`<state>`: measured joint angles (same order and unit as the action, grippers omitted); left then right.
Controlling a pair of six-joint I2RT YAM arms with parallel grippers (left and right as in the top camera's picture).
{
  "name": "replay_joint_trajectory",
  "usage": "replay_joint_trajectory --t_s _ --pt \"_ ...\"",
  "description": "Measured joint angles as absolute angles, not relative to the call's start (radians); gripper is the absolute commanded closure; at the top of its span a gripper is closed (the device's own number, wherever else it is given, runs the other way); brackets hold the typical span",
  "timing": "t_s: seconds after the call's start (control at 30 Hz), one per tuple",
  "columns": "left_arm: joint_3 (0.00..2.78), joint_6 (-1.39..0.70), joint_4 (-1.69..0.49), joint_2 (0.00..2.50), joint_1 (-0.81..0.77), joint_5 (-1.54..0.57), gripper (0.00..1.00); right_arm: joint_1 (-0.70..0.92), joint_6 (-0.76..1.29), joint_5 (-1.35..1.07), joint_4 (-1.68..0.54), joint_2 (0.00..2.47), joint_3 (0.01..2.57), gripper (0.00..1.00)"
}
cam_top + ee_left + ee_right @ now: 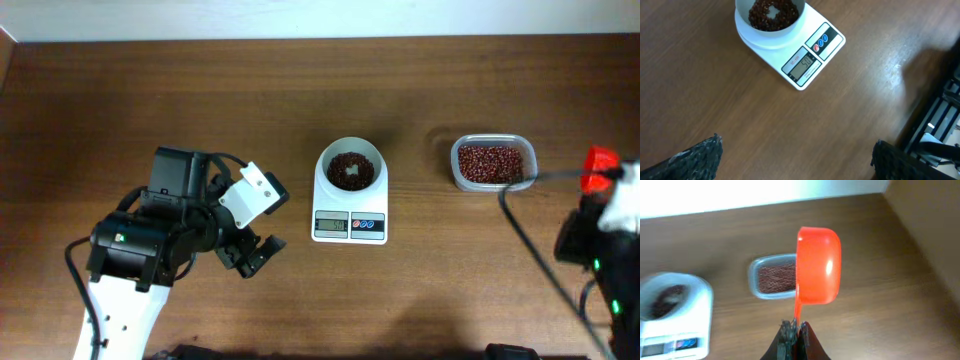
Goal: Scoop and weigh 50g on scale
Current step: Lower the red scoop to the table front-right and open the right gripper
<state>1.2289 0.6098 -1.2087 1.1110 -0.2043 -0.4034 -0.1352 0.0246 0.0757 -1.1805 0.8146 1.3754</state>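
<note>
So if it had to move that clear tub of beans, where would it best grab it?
Probably by the near long wall of the tub, pinched at the rim from straight above, one gripper finger outside and one just inside. It lies flat and open-topped, so that thin upright wall is the handiest edge; the beans inside leave little depth.

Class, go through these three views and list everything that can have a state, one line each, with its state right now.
scale: switched on, digits showing, too small to read.
beans: some in the scale's top, more in the tub.
tub: lidless, holding beans.
scoop: held in the air by its handle; contents hidden.
left gripper: open, empty.
right gripper: shut on the scoop.
</note>
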Motion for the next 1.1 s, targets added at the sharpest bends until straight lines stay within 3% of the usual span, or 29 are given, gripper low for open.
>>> replay_joint_trajectory --t_s 0.13,0.2,0.3,0.47,0.6,0.67,0.73,0.87,0.9,0.97,1.1 --pt "1.229 0.61 -1.207 1.111 -0.204 -0.404 0.01 -0.139 0.135 -0.177 -1.168 0.723 1.159 0.96" --pt "1.23 0.61 -1.209 1.111 -0.204 -0.404 0.01 -0.139 0.188 -0.277 -1.111 0.729 0.934 0.96" --pt "1.231 0.61 -1.208 1.111 -0.204 -0.404 0.01 -0.139 0.301 -0.433 -0.858 0.739 0.617 0.96" --pt "1.231 0.61 -1.208 1.111 -0.204 -0.404 0.01 -0.139 0.453 -0.586 -0.598 0.735 0.372 0.96" --pt "1.231 0.61 -1.208 1.111 -0.204 -0.404 0.01 -0.139 0.53 -0.619 -0.597 0.734 0.331 0.95" --pt "1.231 0.61 -1.208 1.111 -0.204 -0.403 0.01 -0.139 0.553 -0.619 -0.627 0.734 0.326 0.79" --pt "1.231 0.61 -1.208 1.111 -0.204 -0.403 0.01 -0.139 0.566 -0.618 -0.631 0.734 0.324 0.76" --pt "1.231 0.61 -1.208 1.111 -0.204 -0.404 0.01 -0.139 0.571 -0.59 -0.65 0.734 0.323 0.62" --pt "1.231 0.61 -1.208 1.111 -0.204 -0.404 0.01 -0.139 0.574 -0.571 -0.659 0.734 0.323 0.49" --pt "1.231 0.61 -1.208 1.111 -0.204 -0.404 0.01 -0.139 0.573 -0.519 -0.674 0.734 0.323 0.42" --pt "1.231 0.61 -1.208 1.111 -0.204 -0.404 0.01 -0.139 0.573 -0.432 -0.704 0.734 0.323 0.01"
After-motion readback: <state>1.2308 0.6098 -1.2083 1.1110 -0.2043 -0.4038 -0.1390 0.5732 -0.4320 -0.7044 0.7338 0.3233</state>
